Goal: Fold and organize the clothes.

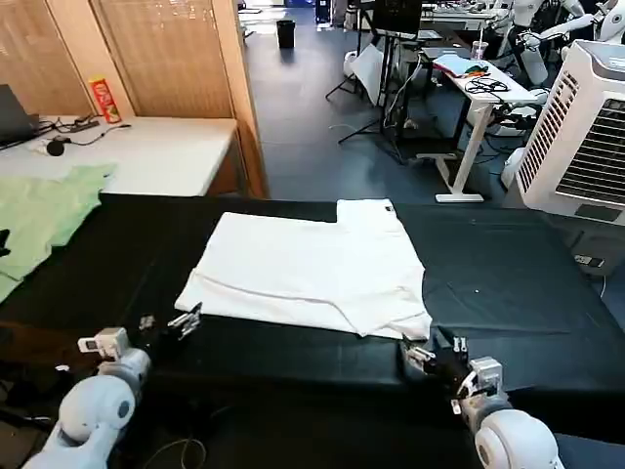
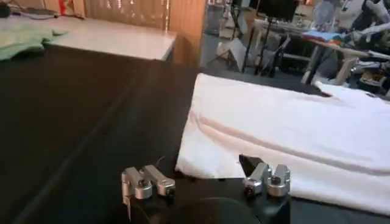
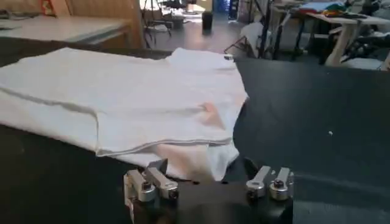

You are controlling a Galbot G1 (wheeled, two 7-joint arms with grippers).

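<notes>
The T-shirt (image 1: 312, 269) lies partly folded mid-table (image 1: 527, 283), long axis running left to right. Both grippers sit just short of its near edge, jaws released and empty: left gripper (image 1: 184, 320) beside the left corner, right gripper (image 1: 422, 354) nearly touching the right corner.

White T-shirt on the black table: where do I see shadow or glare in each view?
Head view: the white cotton T-shirt is evenly lit, with faint shadow lines at its folds; left wrist view: pale sheen streaks on the black table top; right wrist view: thin shadow under the shirt's upper layer.
</notes>
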